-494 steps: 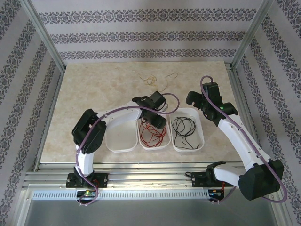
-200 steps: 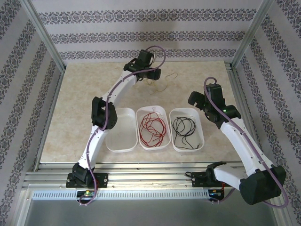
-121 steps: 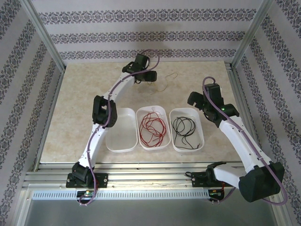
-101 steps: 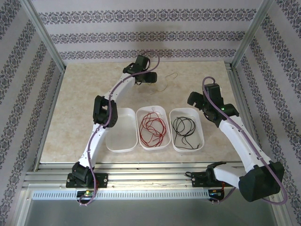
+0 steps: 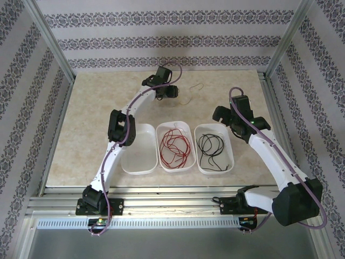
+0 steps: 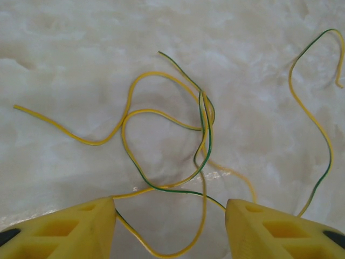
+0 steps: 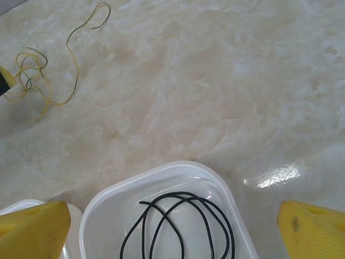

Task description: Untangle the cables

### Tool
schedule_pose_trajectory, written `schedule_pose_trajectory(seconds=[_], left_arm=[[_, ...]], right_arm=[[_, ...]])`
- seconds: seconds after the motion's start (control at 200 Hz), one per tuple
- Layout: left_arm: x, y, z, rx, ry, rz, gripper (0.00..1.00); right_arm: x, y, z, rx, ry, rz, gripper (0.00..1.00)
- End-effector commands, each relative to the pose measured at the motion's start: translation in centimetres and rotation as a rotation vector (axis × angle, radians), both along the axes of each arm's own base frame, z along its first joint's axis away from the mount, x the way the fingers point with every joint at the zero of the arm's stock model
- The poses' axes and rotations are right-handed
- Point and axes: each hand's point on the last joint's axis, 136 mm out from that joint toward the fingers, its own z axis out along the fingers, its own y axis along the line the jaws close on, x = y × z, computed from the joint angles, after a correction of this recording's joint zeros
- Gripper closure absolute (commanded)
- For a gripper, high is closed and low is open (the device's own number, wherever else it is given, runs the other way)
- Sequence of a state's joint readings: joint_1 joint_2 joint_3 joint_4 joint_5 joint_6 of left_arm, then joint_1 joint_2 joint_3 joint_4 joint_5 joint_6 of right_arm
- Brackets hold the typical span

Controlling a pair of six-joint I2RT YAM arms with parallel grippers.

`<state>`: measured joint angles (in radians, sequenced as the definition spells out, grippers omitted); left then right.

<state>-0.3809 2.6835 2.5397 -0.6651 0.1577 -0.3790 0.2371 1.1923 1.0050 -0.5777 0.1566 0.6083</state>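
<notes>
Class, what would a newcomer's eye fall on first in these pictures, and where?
The left gripper, stretched far across the table, hangs open over a loose tangle of yellow cables at the far side. Closer in, a red cable lies in the middle tray and a black cable in the right tray.

Three white trays in a row near the table's [image 5: 86, 124] front edge: left tray [image 5: 141, 156], middle tray [image 5: 173, 124], right tray [image 5: 216, 171]. Tabletop is beige, marble-look. Patterned wallpaper [image 5: 161, 43] and aluminium frame posts [image 5: 51, 46] all around.
</notes>
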Motion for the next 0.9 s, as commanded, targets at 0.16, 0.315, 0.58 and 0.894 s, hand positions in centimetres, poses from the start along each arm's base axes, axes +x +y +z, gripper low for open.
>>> schedule_pose_trajectory(seconds=[0.16, 0.315, 0.58, 0.894], left_arm=[[0.0, 1.4, -1.6, 0.005, 0.047, 0.043, 0.35], [-0.1, 1.2, -2.1, 0.000, 0.059, 0.040, 0.35], [0.3, 0.0, -2.9, -0.074, 0.060, 0.030, 0.46], [0.0, 0.1, 0.0, -0.056, 0.028, 0.009, 0.94]], right_arm=[[0.3, -0.3, -0.1, 0.017, -0.003, -0.023, 0.02], [0.4, -0.2, -0.2, 0.017, -0.001, -0.021, 0.02], [0.3, -0.2, -0.3, 0.018, 0.001, -0.019, 0.02], [0.0, -0.4, -0.3, 0.014, -0.003, -0.025, 0.02]])
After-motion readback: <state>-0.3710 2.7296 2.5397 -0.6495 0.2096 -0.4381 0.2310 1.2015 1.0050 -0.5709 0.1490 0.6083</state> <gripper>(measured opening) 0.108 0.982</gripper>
